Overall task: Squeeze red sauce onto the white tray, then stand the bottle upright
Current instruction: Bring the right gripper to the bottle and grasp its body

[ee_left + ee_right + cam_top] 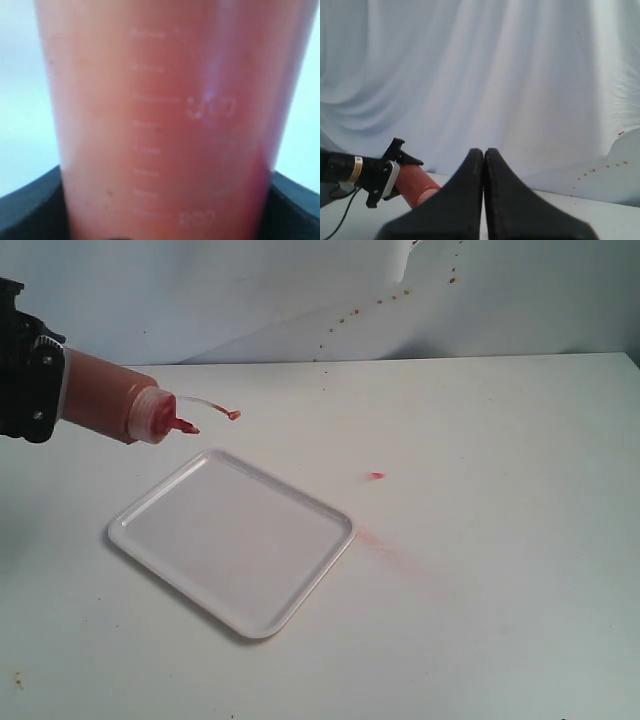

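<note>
My left gripper [45, 380] is shut on the bottle [110, 395] and holds it tilted almost level in the air at the far left. Its red nozzle [186, 427] points down and to the right, above the far left corner of the white tray [232, 540]. A clear tether with a small cap [234, 415] sticks out beside the nozzle. The tray's surface shows plain white. One drop of red sauce [376, 475] lies on the table right of the tray. The bottle [165, 125] fills the left wrist view. My right gripper [484, 155] is shut on nothing and is out of the exterior view.
A faint pink smear [388, 546] marks the table beside the tray's right corner. A white cloth backdrop [330, 300] with small brown spots hangs behind the table. In the right wrist view, the bottle [415, 186] and the left gripper [375, 175] appear far off.
</note>
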Motion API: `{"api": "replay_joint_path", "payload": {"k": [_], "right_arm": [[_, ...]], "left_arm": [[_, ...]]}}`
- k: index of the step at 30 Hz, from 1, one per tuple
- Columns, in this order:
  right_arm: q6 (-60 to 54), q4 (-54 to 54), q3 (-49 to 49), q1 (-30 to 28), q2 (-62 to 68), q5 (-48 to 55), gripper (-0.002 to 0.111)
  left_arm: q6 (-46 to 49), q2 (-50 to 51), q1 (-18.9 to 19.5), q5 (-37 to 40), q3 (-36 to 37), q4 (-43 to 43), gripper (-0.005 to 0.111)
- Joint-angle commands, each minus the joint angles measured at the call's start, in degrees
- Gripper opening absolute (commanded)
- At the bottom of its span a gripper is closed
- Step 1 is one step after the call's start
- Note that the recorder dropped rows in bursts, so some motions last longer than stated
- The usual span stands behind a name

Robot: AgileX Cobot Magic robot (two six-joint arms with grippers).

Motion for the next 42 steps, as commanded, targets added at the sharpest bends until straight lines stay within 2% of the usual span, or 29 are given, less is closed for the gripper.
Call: {"api": "replay_joint_path", "payload": {"k": [1, 8, 14, 16, 22, 23, 27, 35, 42], "right_arm": [[-4.7, -1.15, -6.36, 0.95, 8.39, 4.6, 0.0], [-15.48, -4.16, -15.39, 0.95, 32.39, 1.14, 0.0], [-21.01, -4.16, -20.07, 0.95, 45.33, -0.57, 0.003], [-21.01, -4.16, -22.23, 0.95, 49.21, -0.5, 0.017], [-22.3, -8.18, -27.14, 1.09, 59.1, -0.04, 0.082], [-22.29, -9.36, -27.41, 1.31, 60.08, 0.31, 0.086], [-22.29, -12.45, -27.65, 3.89, 64.57, -4.41, 0.088], [-22.29, -17.01, -27.65, 9.7, 70.98, -21.82, 0.088], [-22.08, -17.02, -27.78, 10.77, 75.76, -26.02, 0.088]], "left_arm": [[-0.12, -0.74, -0.33, -0.09, -0.83, -1.21, 0.0], [3.15, -0.74, -0.33, -0.62, -0.83, -1.21, 0.0], [6.3, -0.74, -0.33, -0.62, -0.83, -1.21, 0.0], [8.93, -0.74, -0.33, -0.02, -0.83, -1.21, 0.0], [11.89, -0.74, -0.33, 0.29, -0.83, -1.21, 0.0], [11.89, -0.74, -0.33, 0.29, -0.83, -1.21, 0.0], [13.43, -0.74, -0.46, 0.29, -0.83, -1.21, 0.0], [15.06, -0.74, -4.34, 1.59, -0.83, -1.21, 0.0], [16.44, -0.74, -6.97, 3.96, -0.83, -1.21, 0.0]]}}
